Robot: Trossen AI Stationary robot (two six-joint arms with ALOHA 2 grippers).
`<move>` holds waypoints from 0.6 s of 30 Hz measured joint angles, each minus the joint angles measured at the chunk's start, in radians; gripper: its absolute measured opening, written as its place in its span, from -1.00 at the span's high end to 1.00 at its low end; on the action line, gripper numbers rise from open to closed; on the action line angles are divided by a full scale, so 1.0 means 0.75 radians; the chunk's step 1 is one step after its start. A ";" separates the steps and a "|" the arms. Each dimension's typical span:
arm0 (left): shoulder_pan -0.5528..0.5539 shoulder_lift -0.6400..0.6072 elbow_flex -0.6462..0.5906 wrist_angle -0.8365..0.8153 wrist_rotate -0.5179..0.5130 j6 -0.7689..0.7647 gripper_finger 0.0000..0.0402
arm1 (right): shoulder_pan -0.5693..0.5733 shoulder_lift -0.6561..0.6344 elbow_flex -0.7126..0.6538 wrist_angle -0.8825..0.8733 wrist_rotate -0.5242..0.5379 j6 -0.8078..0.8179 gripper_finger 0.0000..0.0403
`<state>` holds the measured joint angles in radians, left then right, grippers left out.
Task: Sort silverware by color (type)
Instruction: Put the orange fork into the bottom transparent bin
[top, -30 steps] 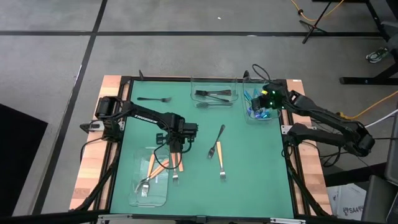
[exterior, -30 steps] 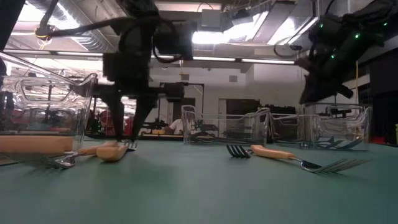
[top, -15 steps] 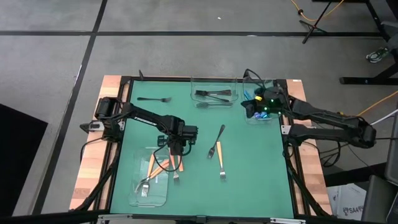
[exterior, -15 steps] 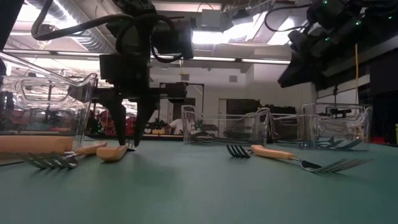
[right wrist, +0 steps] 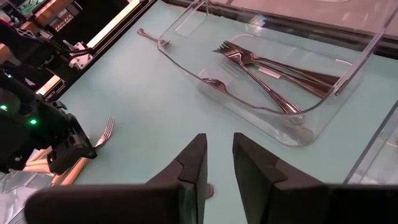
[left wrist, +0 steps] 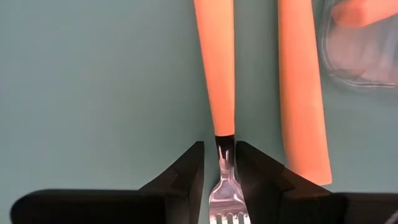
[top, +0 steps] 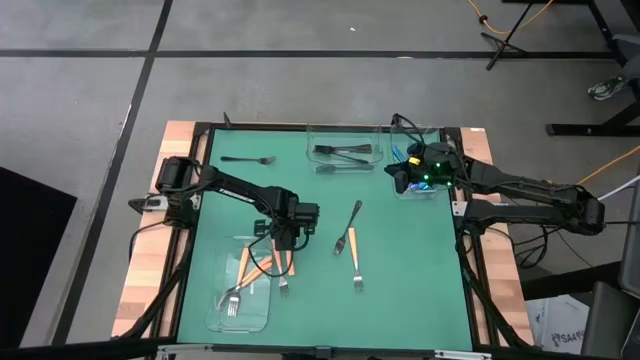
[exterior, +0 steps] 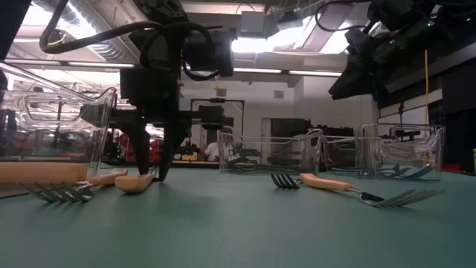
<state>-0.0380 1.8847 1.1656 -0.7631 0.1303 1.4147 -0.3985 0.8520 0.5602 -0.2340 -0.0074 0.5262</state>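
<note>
Where a second ago the right gripper (top: 403,178) was poised over the clear plastic tray of blue-teal utensils (top: 416,178) at the far right, it is now seen drawn back toward the table's centre and held high; its fingers (right wrist: 189,168) are parted by a narrow gap with nothing between them, so a delivery to that tray is judged complete. Meanwhile the left gripper (top: 283,237) has been lowered at centre-left onto an orange-handled fork with a silver head (left wrist: 222,112), its fingers (left wrist: 186,171) set apart on either side of the fork's neck, close to it but not yet clamped. A second orange handle (left wrist: 301,93) is shown just beside the first, and the clear plastic tray holding orange-handled forks (top: 262,310) lies near left, just beside the gripper. One more orange-handled fork and one dark fork are left loose near the table's middle. All-black forks (top: 342,153) are gathered in the clear tray at far centre (top: 343,133), while one black fork (top: 248,159) remains loose at the far left. Sorting is judged partly done, with an orange fork next in hand.
</note>
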 joint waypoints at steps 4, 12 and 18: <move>0.000 0.011 0.001 0.011 0.002 -0.048 0.56 | 0.000 0.000 0.000 0.000 0.000 0.000 0.64; 0.001 0.024 0.003 0.023 -0.018 -0.090 0.65 | -0.001 0.001 0.000 -0.002 0.000 -0.001 0.64; -0.002 0.022 0.003 0.028 -0.042 -0.092 0.87 | -0.001 0.001 0.000 -0.002 0.000 -0.002 0.64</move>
<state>-0.0395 1.9011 1.1679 -0.7422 0.0990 1.3457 -0.3988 0.8524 0.5602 -0.2357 -0.0073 0.5251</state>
